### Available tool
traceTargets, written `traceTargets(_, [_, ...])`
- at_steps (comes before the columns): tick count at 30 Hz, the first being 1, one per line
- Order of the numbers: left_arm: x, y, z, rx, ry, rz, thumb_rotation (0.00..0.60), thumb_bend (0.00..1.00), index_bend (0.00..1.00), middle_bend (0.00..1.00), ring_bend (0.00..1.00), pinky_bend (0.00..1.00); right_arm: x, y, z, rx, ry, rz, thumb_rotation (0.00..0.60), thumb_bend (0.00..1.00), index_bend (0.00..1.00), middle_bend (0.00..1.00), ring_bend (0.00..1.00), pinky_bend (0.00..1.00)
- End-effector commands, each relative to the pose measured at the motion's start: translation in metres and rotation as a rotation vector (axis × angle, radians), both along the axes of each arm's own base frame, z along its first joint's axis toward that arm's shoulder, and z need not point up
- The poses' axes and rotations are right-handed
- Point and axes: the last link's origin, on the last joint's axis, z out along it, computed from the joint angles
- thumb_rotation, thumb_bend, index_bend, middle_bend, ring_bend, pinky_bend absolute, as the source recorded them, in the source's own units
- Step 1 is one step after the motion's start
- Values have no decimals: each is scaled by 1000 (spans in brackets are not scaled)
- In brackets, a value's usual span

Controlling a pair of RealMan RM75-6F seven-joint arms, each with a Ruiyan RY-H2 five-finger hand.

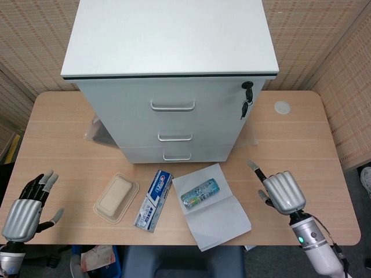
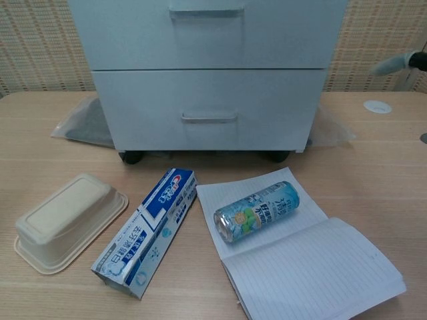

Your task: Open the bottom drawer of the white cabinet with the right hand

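**Reaching for the lowest handle past a crowded front edge**

Hovering above the worktop (image 1: 301, 150), the right hand (image 1: 282, 192) holds nothing; its back faces the head camera, one finger points forward and to its left, and the rest are too foreshortened to tell how far they spread. The bottom drawer (image 2: 210, 110) of the white cabinet (image 1: 171, 35) sits closed, ahead of this hand and well to its left, its small metal handle (image 2: 209, 119) low on the front, close above the worktop.

The likeliest slip, in my judgement, is choosing the wrong pull: three handles are stacked closely, and the middle handle (image 1: 175, 138) lies just above the bottom one. The handle also looks shallow, so fingers may slide off rather than hook behind it. The cabinet stands on castors, so a pull could roll the whole unit forward instead of opening the drawer. Directly to the hand's left lie an open notebook (image 1: 217, 217) with a drink can (image 1: 199, 193) resting on it, then a toothpaste box (image 1: 154, 200) and a pulp tray (image 1: 117, 197); a low sweep could knock the can rolling. Keys (image 1: 246, 104) hang from the lock beside the top drawer.

The left hand (image 1: 26, 209) is empty, fingers apart, far across at the near edge.

The worktop is pale wood-grain laminate with a cable grommet (image 1: 282, 107) ahead of the right hand. Woven, straw-coloured panels wall the space behind and at both sides.
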Motion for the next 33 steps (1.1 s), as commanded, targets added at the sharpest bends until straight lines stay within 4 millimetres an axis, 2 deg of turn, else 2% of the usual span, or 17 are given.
traceTargets(1, [-2, -2, 1, 1, 1, 7, 600, 289, 8, 0, 28, 114, 39, -23, -25, 71, -2, 38, 600, 292, 101, 933, 911, 825])
traceTargets(8, [-5, -5, 5, 12, 6, 16, 600, 290, 8, 0, 29, 114, 73, -41, -51, 158, 5, 64, 600, 293, 103, 937, 921, 825])
traceTargets(17, [-6, -7, 5, 9, 3, 19, 600, 289, 8, 0, 28, 114, 102, -53, -77, 205, 40, 74, 600, 293, 109, 941, 927, 825])
traceTargets(25, [-9, -8, 3, 2, 7, 28, 600, 289, 8, 0, 28, 114, 109, -68, -98, 214, 73, 45, 600, 292, 109, 941, 927, 825])
traceTargets(33, [-12, -9, 3, 4, 9, 38, 600, 289, 8, 0, 29, 114, 115, -76, -109, 220, 85, 42, 600, 292, 109, 941, 927, 825])
